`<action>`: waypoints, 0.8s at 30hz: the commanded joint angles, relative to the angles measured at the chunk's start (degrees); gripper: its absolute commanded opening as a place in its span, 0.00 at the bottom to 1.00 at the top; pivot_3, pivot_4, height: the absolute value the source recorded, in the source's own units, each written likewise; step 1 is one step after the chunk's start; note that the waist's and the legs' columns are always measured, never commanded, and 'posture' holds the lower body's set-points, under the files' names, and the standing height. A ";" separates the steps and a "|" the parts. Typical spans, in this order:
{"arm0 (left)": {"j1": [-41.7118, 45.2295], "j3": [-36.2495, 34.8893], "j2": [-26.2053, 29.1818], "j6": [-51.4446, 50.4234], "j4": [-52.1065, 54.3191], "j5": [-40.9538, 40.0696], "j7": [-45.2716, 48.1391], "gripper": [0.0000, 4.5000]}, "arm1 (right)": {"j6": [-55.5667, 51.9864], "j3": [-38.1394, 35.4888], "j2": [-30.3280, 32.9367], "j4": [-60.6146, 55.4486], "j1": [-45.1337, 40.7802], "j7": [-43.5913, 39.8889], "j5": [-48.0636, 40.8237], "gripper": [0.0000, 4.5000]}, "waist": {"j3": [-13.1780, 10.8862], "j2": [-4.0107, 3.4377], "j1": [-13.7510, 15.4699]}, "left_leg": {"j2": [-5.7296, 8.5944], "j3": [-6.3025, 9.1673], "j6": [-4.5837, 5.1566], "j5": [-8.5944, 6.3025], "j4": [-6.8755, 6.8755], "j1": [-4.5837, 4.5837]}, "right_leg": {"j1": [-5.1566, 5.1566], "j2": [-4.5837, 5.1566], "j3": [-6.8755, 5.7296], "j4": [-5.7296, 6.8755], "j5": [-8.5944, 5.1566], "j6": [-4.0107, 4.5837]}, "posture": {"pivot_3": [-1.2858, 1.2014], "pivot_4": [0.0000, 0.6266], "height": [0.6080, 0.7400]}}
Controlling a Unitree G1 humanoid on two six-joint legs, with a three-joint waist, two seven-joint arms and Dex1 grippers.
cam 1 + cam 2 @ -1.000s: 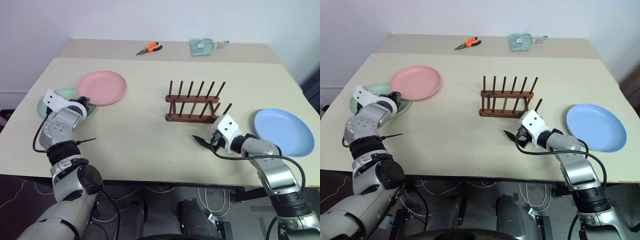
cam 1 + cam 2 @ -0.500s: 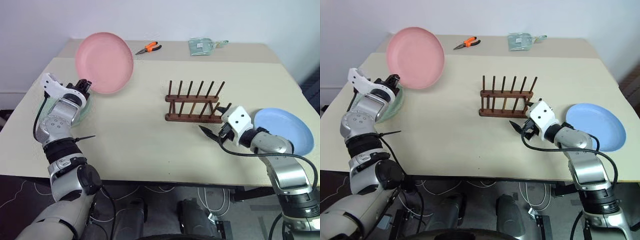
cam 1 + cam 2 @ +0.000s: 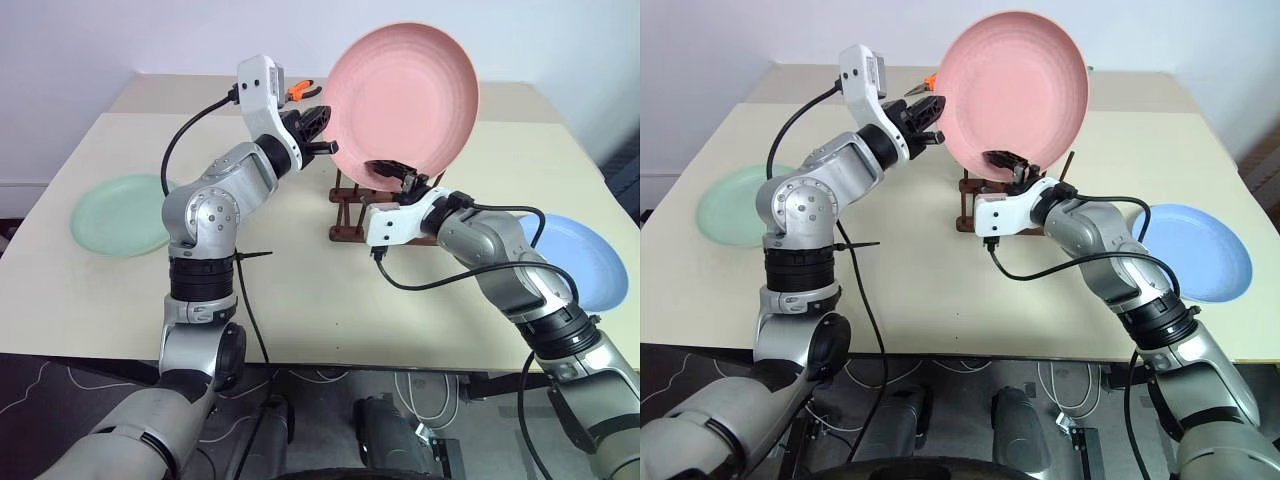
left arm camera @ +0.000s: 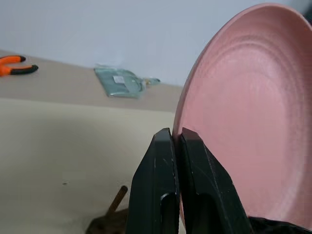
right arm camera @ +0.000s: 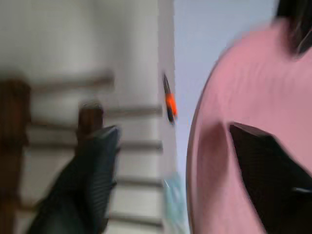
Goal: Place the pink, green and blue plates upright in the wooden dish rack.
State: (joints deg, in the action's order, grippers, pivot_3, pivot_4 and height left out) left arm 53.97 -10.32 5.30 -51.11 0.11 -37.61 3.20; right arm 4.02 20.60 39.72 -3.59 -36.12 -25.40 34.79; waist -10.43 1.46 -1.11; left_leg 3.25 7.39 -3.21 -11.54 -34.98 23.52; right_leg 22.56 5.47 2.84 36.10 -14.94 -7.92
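Right now the left gripper [image 4: 178, 141] has its fingers clamped on the rim of the pink plate [image 3: 402, 97], holding it upright in the air above the wooden dish rack [image 3: 352, 218]. The right gripper [image 3: 400, 174] has come in at the plate's lower edge; in its wrist view the fingers [image 5: 90, 163] stand apart with the plate's rim between them, one on each side, and I cannot tell whether they have closed on it yet.

The step in hand looks like a handover or a two-handed steadying of the first plate before it goes into the rack. Next, the right fingers would need to settle firmly on the rim, and then the left gripper must let go, leaving the plate to the right one.

The green plate [image 3: 118, 214] lies flat at the desk's [image 3: 290, 290] left side, the blue plate [image 3: 588, 258] flat at the right, both waiting. Orange pliers [image 4: 14, 65] lie at the far side of the desk.
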 commanded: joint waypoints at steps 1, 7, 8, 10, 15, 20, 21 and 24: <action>-0.29 -0.44 -0.06 -1.17 3.58 -1.47 0.32 0.00 | 0.22 -1.87 -0.09 -0.61 -0.54 2.64 3.51 0.39 | 0.00 0.00 0.10 | 0.00 0.00 0.00 0.00 0.00 0.00 | -0.01 0.00 0.00 -0.01 0.00 0.00 | 0.52 0.24 1.00; -0.84 -2.53 -1.27 -2.03 3.47 -2.77 0.08 0.07 | -0.23 -3.09 -0.80 -0.42 0.16 4.95 5.59 0.00 | -0.01 0.01 0.31 | 0.00 0.02 0.00 0.00 -0.03 0.00 | -0.04 0.00 0.00 -0.03 0.00 0.00 | 0.52 0.24 1.00; -0.52 -3.63 -1.85 -0.49 2.99 -2.89 -0.12 0.14 | 0.06 -3.31 -0.81 -0.34 0.26 5.46 5.79 0.00 | -0.01 0.02 0.40 | 0.02 0.02 0.00 0.00 -0.03 0.00 | -0.07 0.01 0.00 -0.04 0.00 0.00 | 0.52 0.24 1.00; 0.19 -4.91 -1.82 5.81 2.02 -0.57 0.25 0.33 | 0.13 -4.48 -1.25 -0.55 0.60 5.94 4.44 0.00 | -0.03 0.05 0.58 | 0.04 0.04 0.00 0.00 -0.06 0.00 | -0.13 0.02 -0.01 -0.08 0.00 0.00 | 0.52 0.24 1.00; -1.89 1.28 9.44 23.84 -7.25 16.68 4.51 0.43 | -3.07 -15.02 -5.23 -3.94 2.88 2.01 -12.88 0.00 | -0.03 0.01 -0.20 | -0.02 -0.06 -0.01 0.01 0.03 -0.08 | -0.06 -0.04 0.05 -0.03 0.01 0.02 | 0.52 0.24 1.00; -7.20 8.47 17.64 38.76 -14.66 25.69 16.18 0.43 | -19.36 -29.73 -12.21 -12.77 3.68 -4.79 -43.17 0.00 | -0.05 -0.04 0.17 | -0.06 -0.04 0.00 0.01 0.08 -0.09 | -0.10 -0.09 0.09 -0.05 0.02 0.04 | 0.52 0.24 1.00; -10.45 11.02 19.14 41.23 -14.02 25.81 22.52 0.43 | -24.73 -34.06 -13.27 -15.17 3.75 -5.97 -53.05 0.00 | -0.05 -0.04 0.49 | -0.05 0.01 0.01 0.00 0.08 -0.08 | -0.13 -0.09 0.07 -0.06 0.02 0.05 | 0.52 0.24 1.00; -19.25 15.02 21.10 41.26 -8.96 20.99 37.80 0.43 | -38.52 -44.43 -15.02 -17.77 3.51 -4.28 -76.65 0.00 | -0.06 -0.11 0.56 | -0.03 0.11 0.07 -0.03 0.09 -0.02 | -0.18 0.06 0.02 -0.13 0.01 0.06 | 0.52 0.24 1.00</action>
State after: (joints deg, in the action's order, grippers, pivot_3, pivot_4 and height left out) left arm 36.17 2.55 25.80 -10.54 -12.76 -14.08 33.38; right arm -28.79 -17.94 24.49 -18.32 -32.00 -30.20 -30.40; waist -10.50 1.36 -0.55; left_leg 3.21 7.50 -3.12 -11.59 -34.87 23.51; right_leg 22.39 5.61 2.85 35.96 -14.94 -7.84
